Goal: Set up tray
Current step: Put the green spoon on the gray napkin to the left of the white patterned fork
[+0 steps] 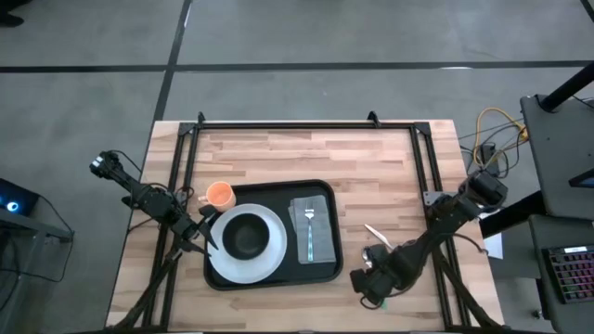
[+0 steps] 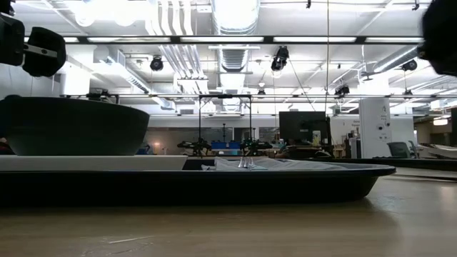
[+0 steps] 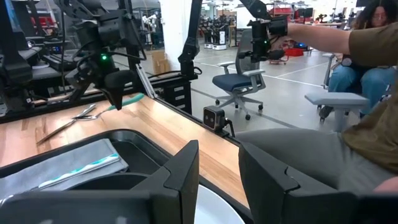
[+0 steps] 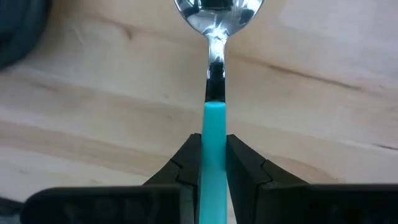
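The black tray [image 1: 325, 264] lies mid-table. It carries a white plate [image 1: 269, 255] with a black bowl [image 1: 245, 235] on it, and a grey napkin [image 1: 320, 227] with a teal-handled fork [image 1: 309, 227] on top. My right gripper [image 1: 369, 281] stands right of the tray's near corner, pointing down, shut on a teal-handled spoon [image 4: 214, 62]. My left gripper [image 3: 217, 155] hangs open and level at the tray's left side by the plate, with nothing between its fingers. My right gripper pinches the spoon's teal handle [image 4: 214, 118] between its two fingers, coming from above. The spoon runs on past the fingertips, and its shiny bowl [image 4: 214, 12] sits low over the wood. Whether the bowl touches the table I cannot tell.
An orange cup [image 1: 220, 194] stands in the tray's far left corner. A silvery utensil [image 1: 376, 232] lies on the wood just beyond my right gripper. A black frame [image 1: 297, 125] borders the table. A seated person [image 3: 367, 74] is beyond the near edge.
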